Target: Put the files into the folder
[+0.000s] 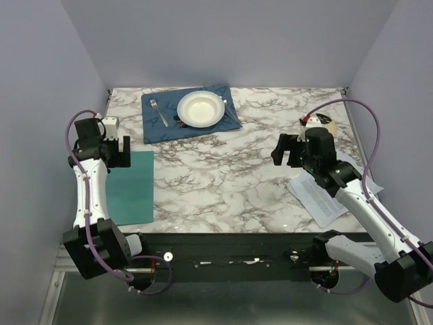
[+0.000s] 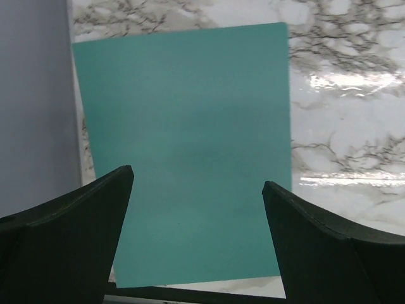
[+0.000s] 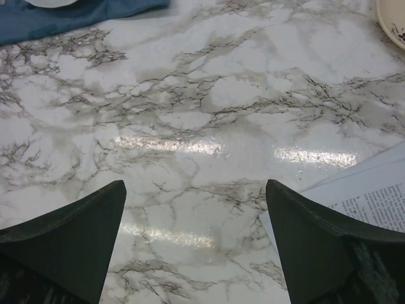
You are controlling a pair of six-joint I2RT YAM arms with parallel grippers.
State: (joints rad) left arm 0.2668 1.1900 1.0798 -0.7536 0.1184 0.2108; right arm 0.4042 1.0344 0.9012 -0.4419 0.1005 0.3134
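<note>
The teal-green folder point(image 1: 132, 187) lies flat and closed at the table's left edge; it fills the left wrist view point(image 2: 190, 145). My left gripper point(image 1: 120, 150) hovers above the folder's far end, open and empty, its fingers point(image 2: 76, 221) wide apart. The files point(image 1: 325, 196), white printed sheets, lie at the right front of the table, partly under my right arm; a corner shows in the right wrist view point(image 3: 373, 196). My right gripper point(image 1: 284, 150) is open and empty above bare marble, left of the files.
A dark blue placemat point(image 1: 189, 112) at the back holds a white plate point(image 1: 200, 108) and a fork point(image 1: 159, 112). A small cream bowl point(image 1: 323, 124) sits at the back right. Walls close in on the left, right and back.
</note>
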